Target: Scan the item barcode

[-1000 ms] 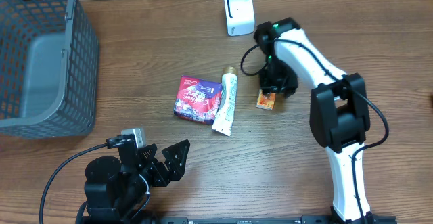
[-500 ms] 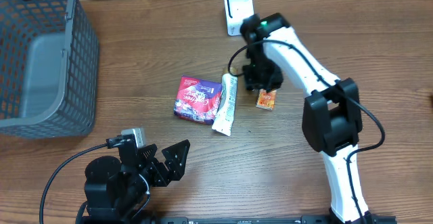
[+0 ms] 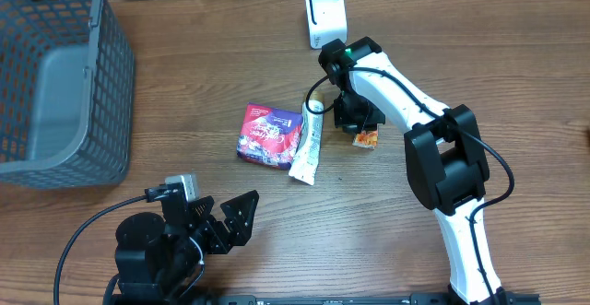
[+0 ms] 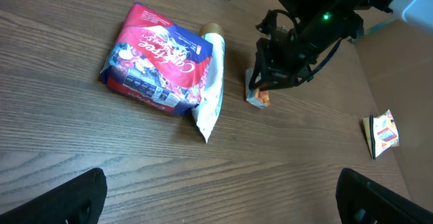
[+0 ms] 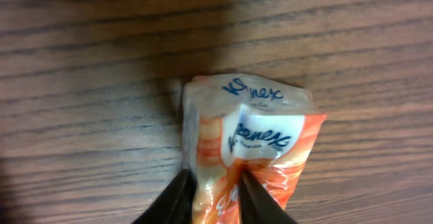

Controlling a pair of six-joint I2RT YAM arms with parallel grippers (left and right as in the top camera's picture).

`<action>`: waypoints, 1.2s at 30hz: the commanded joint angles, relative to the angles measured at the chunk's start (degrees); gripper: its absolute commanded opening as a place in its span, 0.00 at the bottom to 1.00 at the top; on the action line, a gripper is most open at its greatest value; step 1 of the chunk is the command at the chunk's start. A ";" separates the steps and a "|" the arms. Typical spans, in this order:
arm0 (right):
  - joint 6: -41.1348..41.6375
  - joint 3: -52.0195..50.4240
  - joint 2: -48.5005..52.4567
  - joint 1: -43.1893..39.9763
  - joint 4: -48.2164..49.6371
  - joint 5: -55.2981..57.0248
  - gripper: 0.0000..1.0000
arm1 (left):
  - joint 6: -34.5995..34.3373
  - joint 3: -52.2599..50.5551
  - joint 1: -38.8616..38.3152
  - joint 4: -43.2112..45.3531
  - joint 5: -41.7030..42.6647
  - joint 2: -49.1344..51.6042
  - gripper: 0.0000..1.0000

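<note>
Pack [image 5: 260, 126], crinkly orange plastic, pinched by right end effector [image 5: 215, 183]; left end effector [image 3: 227, 216] wide.

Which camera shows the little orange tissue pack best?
The right wrist view: the tissue pack is large in its lower middle, brand name readable. Overhead, the arm hides most of it. The left wrist view shows it small.

Overhead straight down, left wrist oblique, distant, right wrist close on tissue pack [image 5: 252, 141], shared by all
</note>
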 commanded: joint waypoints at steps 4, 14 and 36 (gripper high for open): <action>0.48 2.56 -0.48 -0.37 -3.39 -3.65 0.04 | -0.57 0.33 0.24 0.07 0.42 -0.39 1.00; -18.49 12.57 -0.48 -5.95 -7.02 -35.69 0.04 | -0.57 0.33 0.22 0.07 0.39 -0.33 1.00; -13.70 0.17 -0.50 -22.49 -3.23 -23.50 0.46 | -0.57 0.33 0.24 0.09 0.39 -0.26 1.00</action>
